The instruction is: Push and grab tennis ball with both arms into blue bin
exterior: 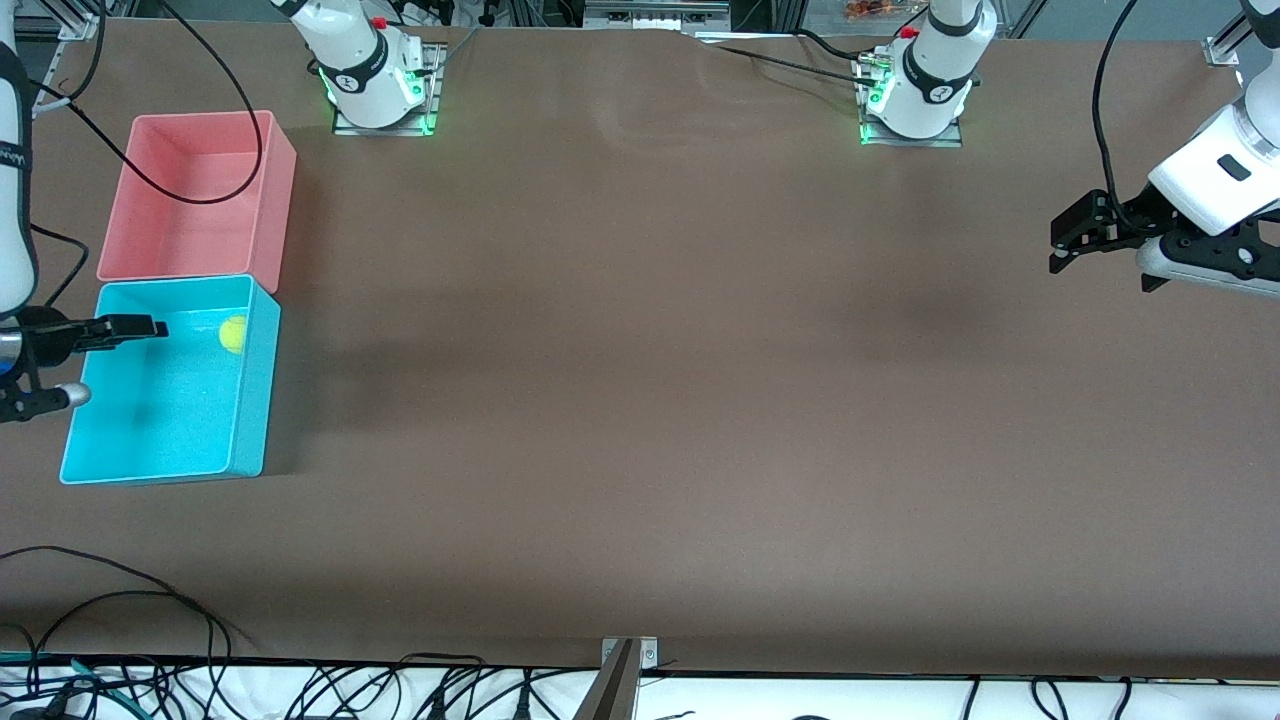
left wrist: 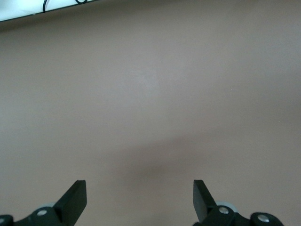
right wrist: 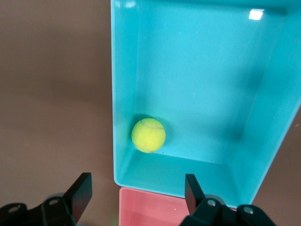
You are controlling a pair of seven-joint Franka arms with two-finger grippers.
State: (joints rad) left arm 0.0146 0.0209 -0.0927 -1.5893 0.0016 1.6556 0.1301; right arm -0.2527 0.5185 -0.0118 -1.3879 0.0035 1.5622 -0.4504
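The fuzzy yellow-green tennis ball (exterior: 233, 334) lies inside the smooth, glossy blue bin (exterior: 250, 420), in the corner next to the pink bin (exterior: 280, 190); the right wrist view shows its curved seam. The right gripper (exterior: 75, 362) hovers over the blue bin, fingers wide apart, empty. The left gripper (exterior: 1062, 243) waits over bare brown table (exterior: 650, 400), likewise spread and empty.

My fuzzy felt tennis ball (right wrist: 148, 135) sits in the glossy, smooth plastic blue bin (right wrist: 244, 141); the brown table (exterior: 640, 400) looks matt.
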